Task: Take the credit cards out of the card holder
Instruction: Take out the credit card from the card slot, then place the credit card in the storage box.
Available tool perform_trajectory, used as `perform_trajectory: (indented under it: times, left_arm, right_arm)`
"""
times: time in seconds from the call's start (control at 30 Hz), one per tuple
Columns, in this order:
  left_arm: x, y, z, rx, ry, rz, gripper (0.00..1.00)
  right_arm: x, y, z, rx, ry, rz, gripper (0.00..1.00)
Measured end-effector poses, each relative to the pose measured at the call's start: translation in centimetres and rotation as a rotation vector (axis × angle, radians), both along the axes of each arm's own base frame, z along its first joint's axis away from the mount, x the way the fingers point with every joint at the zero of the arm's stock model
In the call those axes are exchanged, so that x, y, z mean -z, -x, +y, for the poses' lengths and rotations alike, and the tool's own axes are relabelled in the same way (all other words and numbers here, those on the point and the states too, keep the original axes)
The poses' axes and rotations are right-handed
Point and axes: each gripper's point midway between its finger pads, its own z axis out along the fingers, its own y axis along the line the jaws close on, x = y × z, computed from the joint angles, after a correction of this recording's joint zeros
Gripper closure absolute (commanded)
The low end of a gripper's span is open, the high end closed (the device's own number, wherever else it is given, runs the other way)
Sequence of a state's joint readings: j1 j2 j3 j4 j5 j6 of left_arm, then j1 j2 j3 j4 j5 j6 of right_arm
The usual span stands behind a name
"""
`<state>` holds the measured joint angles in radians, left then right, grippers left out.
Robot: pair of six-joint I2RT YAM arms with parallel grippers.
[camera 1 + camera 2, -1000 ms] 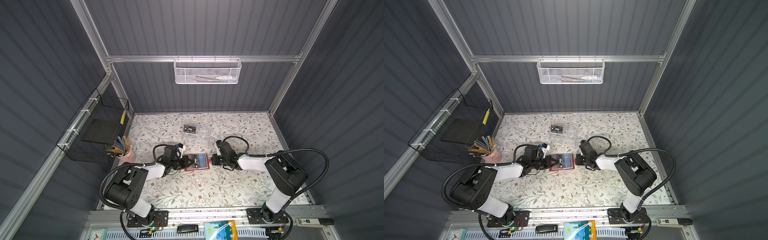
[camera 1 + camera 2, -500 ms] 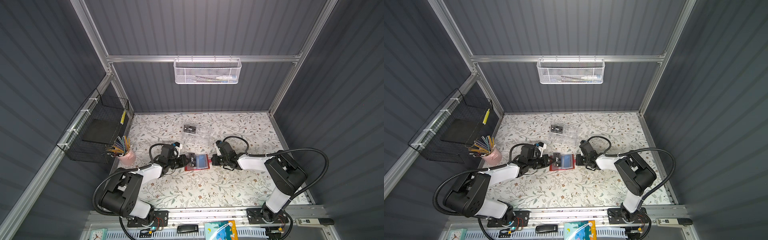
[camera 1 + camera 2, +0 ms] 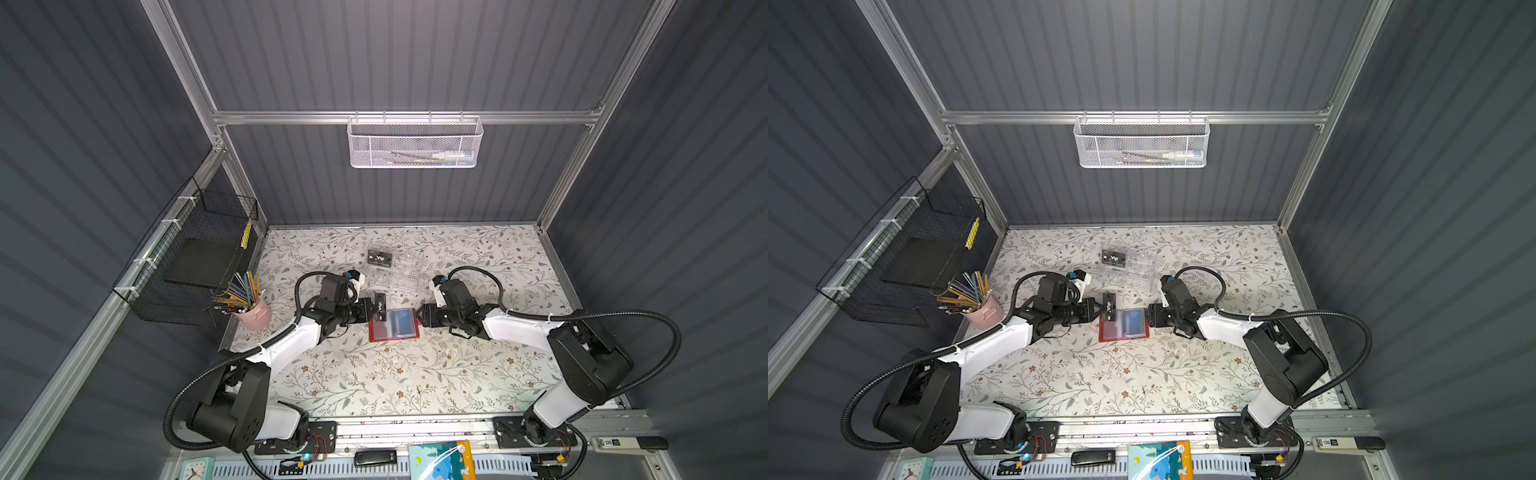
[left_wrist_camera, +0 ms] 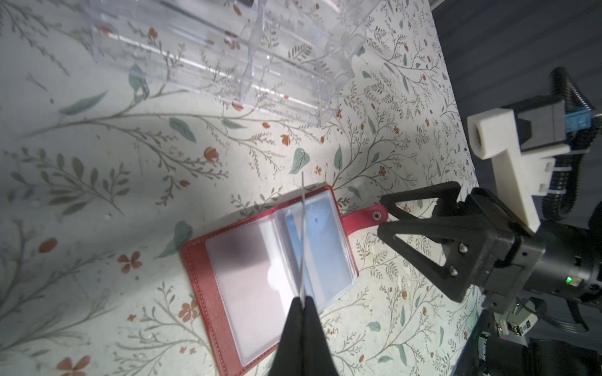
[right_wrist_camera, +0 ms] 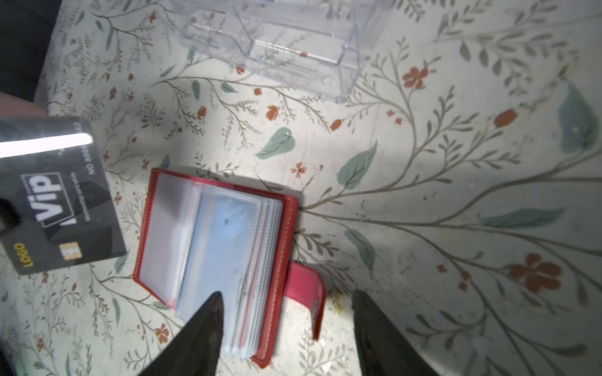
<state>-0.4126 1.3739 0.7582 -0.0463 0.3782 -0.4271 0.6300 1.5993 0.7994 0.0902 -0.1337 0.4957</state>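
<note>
The red card holder point(image 3: 375, 333) point(image 3: 1105, 333) lies open on the floral table, a bluish credit card point(image 4: 321, 237) point(image 5: 224, 234) showing in its clear sleeve. My left gripper point(image 3: 371, 309) point(image 4: 303, 301) is shut on a black "Vip" credit card point(image 3: 379, 307) point(image 5: 58, 201), held just off the holder's left side and seen edge-on in the left wrist view. At the holder's right side my right gripper point(image 3: 420, 318) point(image 5: 286, 294) stands open, its jaws either side of the strap tab point(image 5: 304, 286). Another black Vip card point(image 3: 380, 258) point(image 3: 1113, 259) rests on the clear organizer.
The clear acrylic organizer point(image 3: 397, 270) stands just behind the holder. A pink pencil cup point(image 3: 253, 311) and a black wire basket point(image 3: 199, 257) are at the left wall. A white mesh basket point(image 3: 413, 143) hangs on the back wall.
My right gripper has opened and let go of the holder's strap side. The left gripper has drawn the black card out of the holder.
</note>
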Motion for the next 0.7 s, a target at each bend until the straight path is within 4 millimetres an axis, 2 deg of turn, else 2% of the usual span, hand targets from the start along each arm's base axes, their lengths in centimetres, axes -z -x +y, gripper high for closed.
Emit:
perform_trajectory:
  times: [0.07,0.27,0.43,0.6,0.7]
  left_arm:
    - [-1.2,-0.8,0.0,-0.001,-0.016,-0.030,1.00]
    - [-5.9,-4.6,-0.3,0.005,-0.111,-0.152,1.00]
    - [-9.4,-7.1,-0.3,0.074,-0.248,-0.288,1.00]
    - [-11.0,-9.7,-0.8,0.227,-0.419,-0.411,1.00]
    - [-10.6,-11.1,-1.1,0.331,-0.517,-0.470,1.00]
  right_arm:
    - [-1.0,-0.2,0.0,0.002,-0.009,-0.016,0.02]
    - [-3.8,-0.5,0.0,0.008,-0.023,-0.060,0.01]
    - [-5.6,-1.4,-0.7,0.037,-0.016,-0.080,0.01]
    - [-6.5,-2.9,-2.3,0.089,-0.028,-0.090,0.01]
    - [-6.8,-3.5,-3.0,0.110,-0.026,-0.085,0.01]
